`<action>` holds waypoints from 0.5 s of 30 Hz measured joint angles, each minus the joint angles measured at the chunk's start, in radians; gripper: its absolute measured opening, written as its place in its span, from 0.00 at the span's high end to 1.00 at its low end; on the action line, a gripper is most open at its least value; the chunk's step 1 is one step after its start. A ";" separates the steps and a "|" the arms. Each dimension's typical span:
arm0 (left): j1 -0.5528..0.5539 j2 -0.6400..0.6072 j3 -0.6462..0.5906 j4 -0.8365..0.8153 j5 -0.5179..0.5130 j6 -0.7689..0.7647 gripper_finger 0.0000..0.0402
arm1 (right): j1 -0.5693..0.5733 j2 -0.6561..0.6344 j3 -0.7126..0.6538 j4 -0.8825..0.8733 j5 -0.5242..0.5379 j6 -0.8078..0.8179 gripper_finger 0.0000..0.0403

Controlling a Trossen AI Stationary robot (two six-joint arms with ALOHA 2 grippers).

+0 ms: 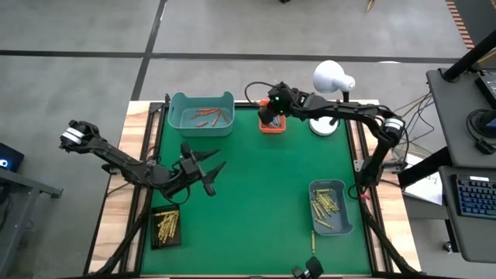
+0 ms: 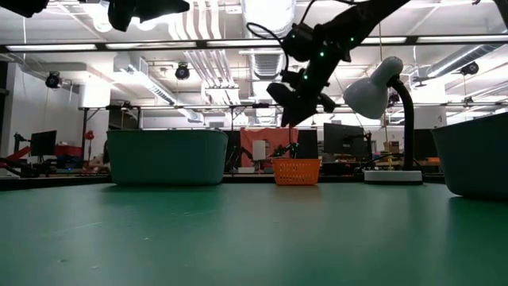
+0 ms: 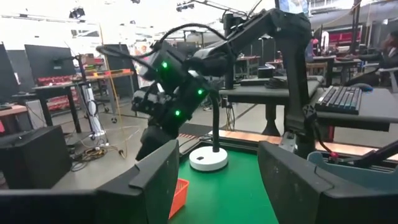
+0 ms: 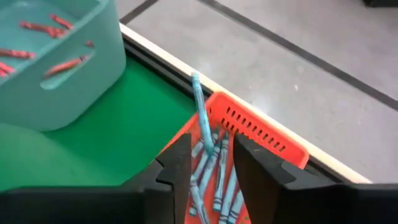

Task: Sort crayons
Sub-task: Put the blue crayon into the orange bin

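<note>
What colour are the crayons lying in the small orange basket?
Blue. The crayons in the orange basket show best in the right wrist view.

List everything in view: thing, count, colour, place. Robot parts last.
teal bin: one, back left of mat; holds several orange-red crayons.
orange basket: one, back centre edge; holds several blue crayons, one more standing tilted above them between the right gripper's fingers.
blue-grey bin: one, front right; holds many yellow crayons.
black tray: one, front left; holds yellow-gold crayons.
loose crayon: one, yellowish, on mat in front of the blue-grey bin.
lamp: one, white, back right.
left gripper: open, empty, over mat left of centre.
right gripper: over the orange basket.
</note>
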 joint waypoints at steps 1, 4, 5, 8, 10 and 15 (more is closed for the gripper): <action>0.000 0.000 0.000 -0.002 0.000 -0.002 0.50 | 0.000 -0.002 0.005 0.001 0.000 -0.002 0.72; 0.000 0.000 0.000 -0.010 0.000 -0.030 0.50 | 0.013 -0.022 0.020 -0.028 -0.034 -0.002 0.69; 0.000 0.000 0.000 -0.015 0.000 -0.045 0.50 | 0.022 -0.033 0.025 -0.034 -0.062 0.000 0.69; -0.001 0.003 0.000 -0.046 0.000 -0.095 0.50 | 0.061 -0.078 0.034 -0.061 -0.148 0.017 0.68; -0.002 0.009 0.000 -0.075 0.000 -0.134 0.50 | 0.098 -0.107 0.034 -0.090 -0.172 0.017 0.69; -0.021 0.011 0.000 -0.107 0.000 -0.207 0.50 | 0.213 -0.170 0.034 -0.186 -0.175 0.042 0.72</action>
